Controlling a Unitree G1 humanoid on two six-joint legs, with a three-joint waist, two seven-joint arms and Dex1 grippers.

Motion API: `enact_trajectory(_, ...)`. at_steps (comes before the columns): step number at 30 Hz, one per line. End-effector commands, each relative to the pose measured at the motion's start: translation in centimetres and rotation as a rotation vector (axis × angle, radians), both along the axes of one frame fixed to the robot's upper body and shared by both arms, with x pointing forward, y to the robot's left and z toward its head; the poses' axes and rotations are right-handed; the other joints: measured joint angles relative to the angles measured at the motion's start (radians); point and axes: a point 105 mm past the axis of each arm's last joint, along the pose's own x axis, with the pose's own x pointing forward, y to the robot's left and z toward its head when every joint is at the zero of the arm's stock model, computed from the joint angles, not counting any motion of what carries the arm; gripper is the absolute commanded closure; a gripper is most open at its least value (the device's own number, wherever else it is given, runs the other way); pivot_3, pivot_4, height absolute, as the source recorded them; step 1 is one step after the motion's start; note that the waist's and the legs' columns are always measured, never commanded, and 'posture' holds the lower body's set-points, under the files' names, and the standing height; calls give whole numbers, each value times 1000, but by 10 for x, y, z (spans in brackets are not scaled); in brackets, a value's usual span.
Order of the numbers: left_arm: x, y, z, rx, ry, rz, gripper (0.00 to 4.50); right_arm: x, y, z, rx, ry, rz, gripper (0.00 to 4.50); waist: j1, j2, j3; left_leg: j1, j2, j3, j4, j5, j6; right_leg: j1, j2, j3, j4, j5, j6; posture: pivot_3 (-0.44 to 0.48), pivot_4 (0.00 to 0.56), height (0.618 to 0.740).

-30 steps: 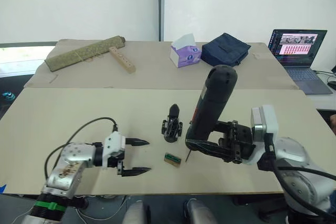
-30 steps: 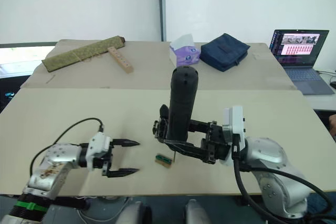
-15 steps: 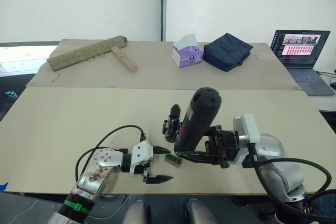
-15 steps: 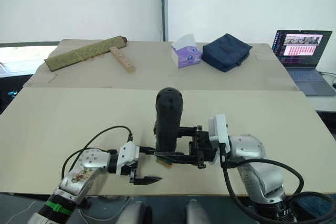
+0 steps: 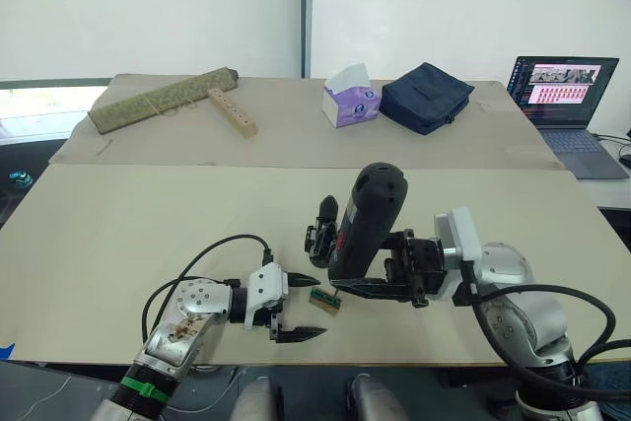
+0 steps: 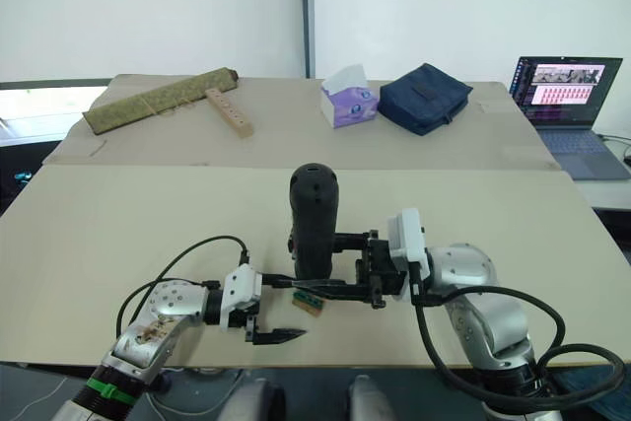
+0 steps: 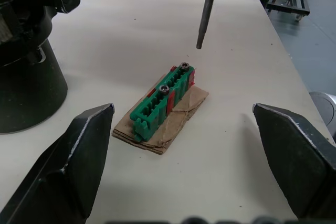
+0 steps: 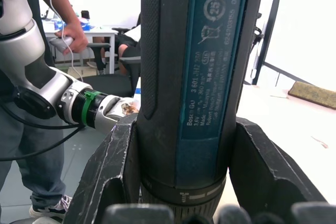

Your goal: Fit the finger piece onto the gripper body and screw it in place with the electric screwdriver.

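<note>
Since 1 s ago left hand moved in beside green block, fingers spread, empty | right hand clamps electric screwdriver, bit above block | gripper body just beyond | no fitting or fastening seen yet

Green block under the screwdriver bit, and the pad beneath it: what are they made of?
The green block looks like moulded plastic: uniform matte green, ribbed slots, with two metal-looking screw heads on top. The pad under it looks like corrugated cardboard: brown, matte, creased. The screwdriver bit looks like dull grey metal.
</note>
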Motion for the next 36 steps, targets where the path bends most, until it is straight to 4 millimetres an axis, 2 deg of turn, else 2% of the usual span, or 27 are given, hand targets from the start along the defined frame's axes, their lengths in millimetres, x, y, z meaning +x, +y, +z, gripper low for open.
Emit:
enact_trajectory(1, 2, 3, -5, 0, 23, 29, 0, -2, 0, 11, 23, -74, 8, 2572, 0, 0, 0, 0, 0, 0, 0, 0, 0, 0, 0, 0, 0, 0, 0, 0, 150, 740)
enact_trajectory(36, -2, 8, -12, 17, 44, 42, 0, -2, 1, -2, -12, -55, 19, 2572, -1, 0, 0, 0, 0, 0, 0, 0, 0, 0, 0, 0, 0, 0, 0, 0, 150, 740)
